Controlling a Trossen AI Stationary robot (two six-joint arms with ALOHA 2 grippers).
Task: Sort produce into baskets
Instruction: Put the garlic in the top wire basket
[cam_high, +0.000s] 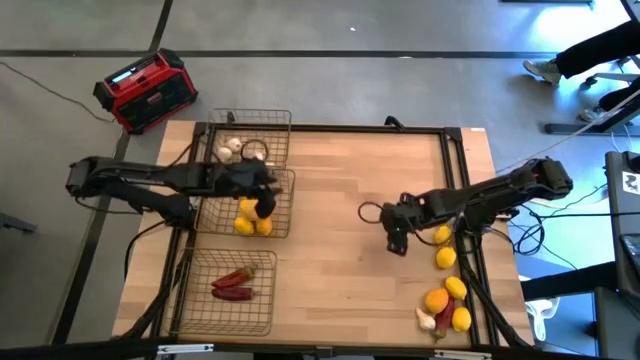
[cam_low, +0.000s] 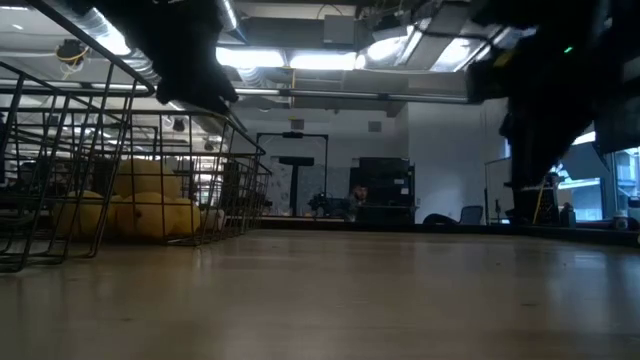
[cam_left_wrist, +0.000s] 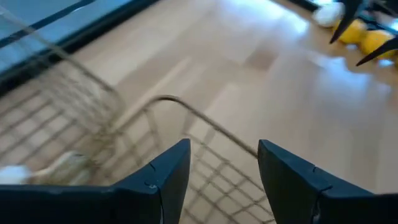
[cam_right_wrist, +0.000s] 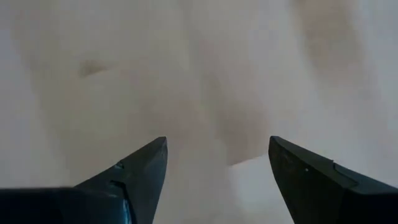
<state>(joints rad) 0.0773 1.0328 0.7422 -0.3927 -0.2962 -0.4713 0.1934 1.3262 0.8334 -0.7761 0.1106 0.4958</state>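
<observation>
Your left gripper (cam_high: 264, 207) hangs over the middle basket (cam_high: 285, 205), its fingers (cam_left_wrist: 165, 177) spread apart and holding nothing. Lemons (cam_high: 252, 222) lie in that basket. Your right gripper (cam_high: 396, 243) is wide open and empty above the bare tabletop (cam_high: 340, 270). More lemons, an orange and garlic sit in a pile (cam_high: 445, 305) near the tabletop's right edge.

Red-and-black box (cam_high: 146, 90) on grey floor (cam_high: 350, 85) — beside wooden table (cam_high: 340, 190), person's shoe (cam_high: 541, 69) at far corner
</observation>
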